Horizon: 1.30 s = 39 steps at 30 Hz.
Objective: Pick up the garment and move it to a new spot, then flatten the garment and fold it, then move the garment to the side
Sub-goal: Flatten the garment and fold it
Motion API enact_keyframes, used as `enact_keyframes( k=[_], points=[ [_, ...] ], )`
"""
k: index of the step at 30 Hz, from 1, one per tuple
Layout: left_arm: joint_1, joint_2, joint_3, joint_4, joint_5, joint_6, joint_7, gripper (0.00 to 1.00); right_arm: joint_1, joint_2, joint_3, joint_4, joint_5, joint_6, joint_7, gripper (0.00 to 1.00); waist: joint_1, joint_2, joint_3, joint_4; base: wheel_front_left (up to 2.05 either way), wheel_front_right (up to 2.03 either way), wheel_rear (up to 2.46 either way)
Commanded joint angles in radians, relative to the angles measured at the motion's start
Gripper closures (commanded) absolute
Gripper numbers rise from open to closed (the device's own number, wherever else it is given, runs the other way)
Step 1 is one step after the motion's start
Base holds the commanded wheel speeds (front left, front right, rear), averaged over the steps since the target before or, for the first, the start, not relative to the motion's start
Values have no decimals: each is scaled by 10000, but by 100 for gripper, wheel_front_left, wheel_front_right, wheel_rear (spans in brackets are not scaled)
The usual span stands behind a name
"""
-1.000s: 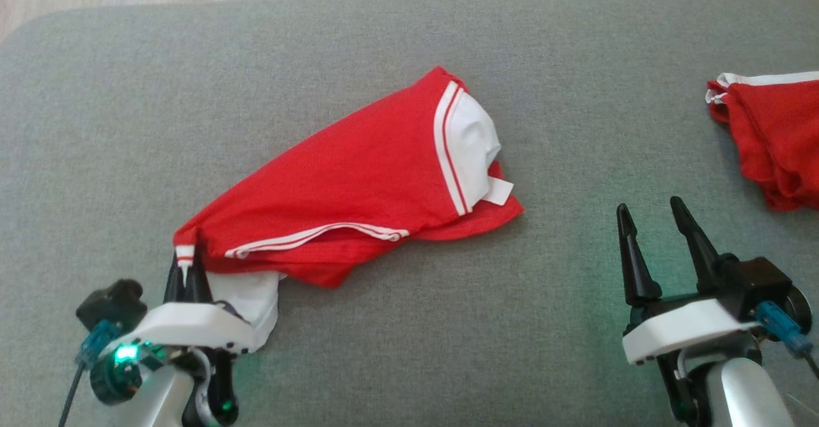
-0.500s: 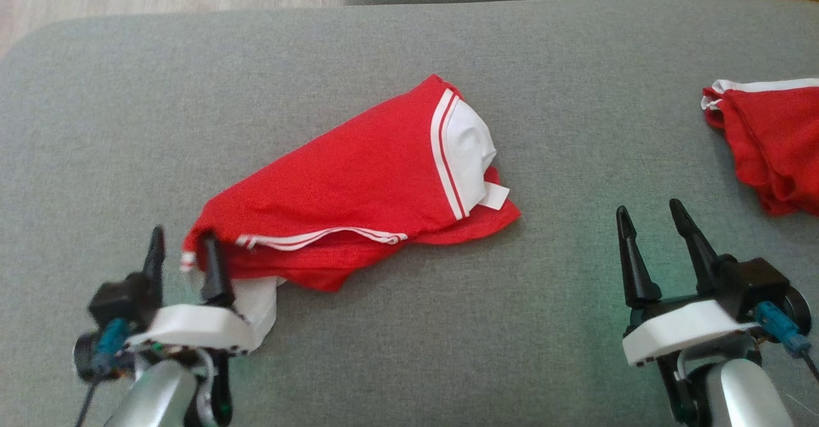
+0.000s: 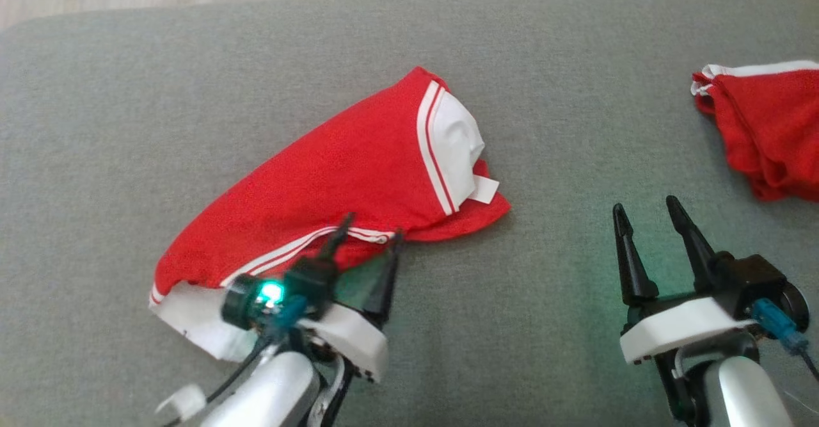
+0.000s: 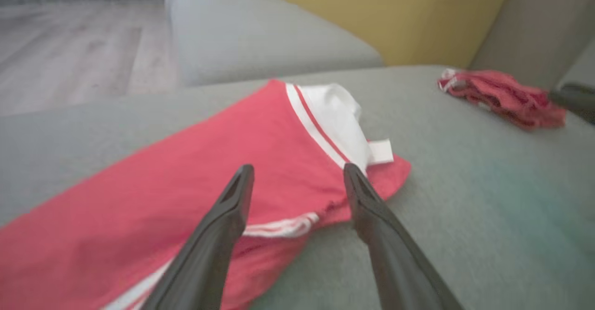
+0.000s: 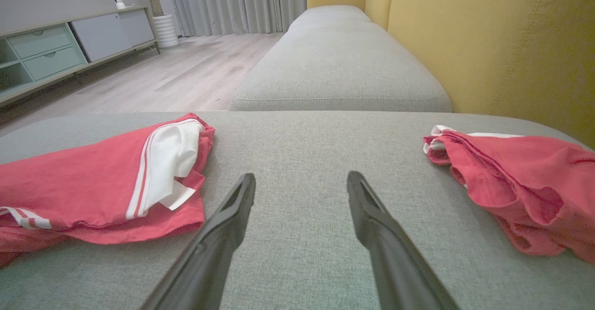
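Head view is showing the garment (image 3: 333,171) lying under the wide, empty jaws of the left gripper (image 3: 373,227); the right gripper (image 3: 644,204) is standing wide, well apart. Pinching only one layer is probably risking bunching.

Laid out on the sofa seat (image 3: 544,94) before me
The garment (image 3: 333,184) lies at eleven o'clock, my left gripper (image 3: 373,226) at its near edge; a second garment (image 3: 761,132) lies at two o'clock, beyond my right gripper (image 3: 644,204).
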Motion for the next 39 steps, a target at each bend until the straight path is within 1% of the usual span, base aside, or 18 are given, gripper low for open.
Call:
enact_keyframes(
  k=[1, 3, 5, 10, 14, 16, 17, 18, 19, 22, 25, 26, 29, 34, 39],
  points=[
    [-603, 80, 163, -4, 120, -131, 205, 0, -445, -52, 268, -376, -50, 71, 31, 0, 0, 0, 100, -100, 0, 0, 0],
    [-872, -48, -89, 464, 145, -393, 473, 0, -502, -52, 277, -376, -50, 71, 37, 0, 0, 0, 182, -203, 0, 0, 0],
    [-1122, -122, -229, 904, 189, -544, 646, 0, -533, -52, 273, -366, -52, 71, 27, 0, 0, 0, 249, -289, 0, 0, 0],
    [-1653, -109, -302, 1926, 290, -683, 867, 0, -590, -52, 250, -312, -44, 71, -27, 0, 0, 0, 390, -481, 0, 0, 0],
    [-1826, -82, -359, 2387, 264, -822, 973, 0, -615, -52, 199, -269, -14, 71, -69, 0, 0, 0, 439, -553, 0, 0, 0],
    [-1873, -58, -408, 2484, 269, -888, 996, 17, -628, -52, 171, -243, -12, 71, -94, 0, 0, 0, 442, -561, 0, 0, 0],
    [-1886, -49, -418, 2506, 262, -906, 997, 29, -633, -52, 151, -234, -10, 71, -104, 0, 0, 0, 439, -559, 0, 0, 0],
    [-1896, -40, -422, 2521, 255, -913, 992, 46, -639, -52, 136, -223, -9, 71, -112, 0, 0, 0, 432, -556, 0, 0, 0],
    [-1906, -26, -422, 2538, 254, -911, 982, 55, -642, -52, 124, -213, -6, 71, -121, 0, 0, 0, 424, -553, 0, 0, 0],
    [-1929, -2, -421, 2619, 262, -874, 921, 73, -652, -52, 131, -178, 22, 71, -144, 0, 0, 0, 400, -541, 0, 0, 0],
    [-1925, 10, -470, 2760, 256, -881, 950, 95, -646, -52, 170, -167, 44, 71, -140, 0, 0, 0, 368, -534, 0, 0, 0],
    [-1920, 10, -479, 2800, 244, -887, 951, 100, -642, -52, 177, -162, 46, 71, -139, 0, 0, 0, 354, -533, 0, 0, 0],
    [-1928, 19, -487, 2898, 226, -878, 913, 100, -633, -52, 176, -114, 40, 71, -158, 0, 0, 0, 299, -534, 0, 0, 0],
    [-2034, 28, -364, 2780, 231, -785, 514, 100, -522, -52, 160, -61, 32, 71, -184, 0, 0, 0, 97, -488, 0, 0, 0],
    [-2325, 153, -35, 2435, 132, -699, 222, 100, -423, -52, 152, -53, 48, 71, -177, 0, 0, 0, -73, -413, 0, 0, 0]
  ],
)
